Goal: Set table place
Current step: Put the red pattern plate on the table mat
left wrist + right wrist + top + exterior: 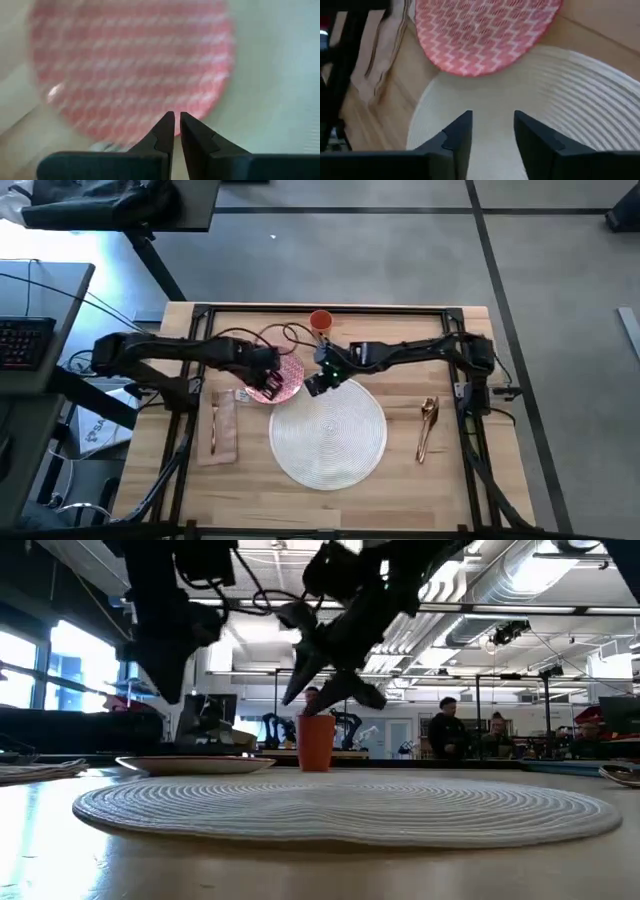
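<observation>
The red-patterned plate (283, 379) lies flat on the table (400, 330), left of centre. Its near edge (470, 70) overlaps the far-left rim of the round white woven placemat (328, 435). My left gripper (177, 122) hovers over the plate with its fingers shut and nothing between them. In the low view it hangs clear above the plate (195, 765). My right gripper (492, 125) stands open above the placemat's far-left part, just right of the plate, touching nothing. The orange cup (320, 320) stands upright at the far edge.
A beige napkin (222, 425) with a copper piece of cutlery on it lies left of the placemat. A copper spoon (427, 428) lies to the placemat's right. Bare wood shows along the near edge. People stand in the room beyond the table.
</observation>
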